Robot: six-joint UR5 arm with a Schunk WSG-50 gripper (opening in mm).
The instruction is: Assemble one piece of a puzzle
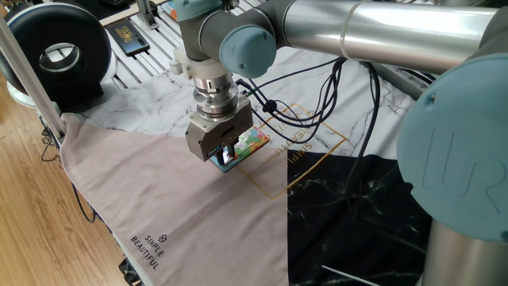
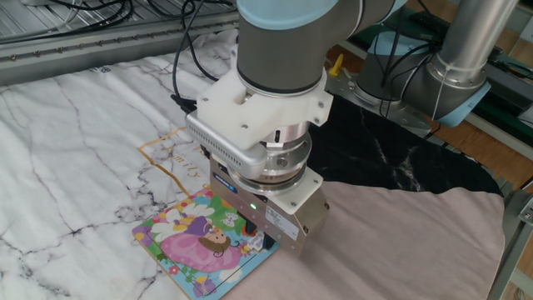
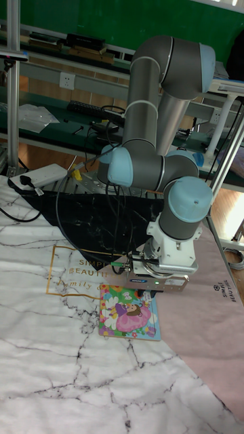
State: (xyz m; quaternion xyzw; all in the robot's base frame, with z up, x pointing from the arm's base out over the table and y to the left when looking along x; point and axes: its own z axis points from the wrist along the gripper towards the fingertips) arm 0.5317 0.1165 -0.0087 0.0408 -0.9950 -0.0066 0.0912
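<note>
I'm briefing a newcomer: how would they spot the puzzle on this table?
Find the marble-patterned cloth where it meets the pinkish-grey cloth. The puzzle lies flat there, directly under the gripper: a small square board with a pastel cartoon girl and thin blue rim.

1. Table (image 2: 58, 125): covered by white marble-pattern cloth, with black marble-pattern cloth (image 1: 357, 214) and mauve-grey cloth (image 1: 151, 191) printed "SIMPLE BEAUTIFUL".
2. Floor (image 1: 32, 206): light wood planks.
3. Rear wall (image 3: 102, 17): green; 2 white socket plates (image 3: 66, 81).
4. Aluminium frame post (image 3: 11, 81): upright.
5. Black round appliance (image 1: 54, 56): possibly a fan.
</note>
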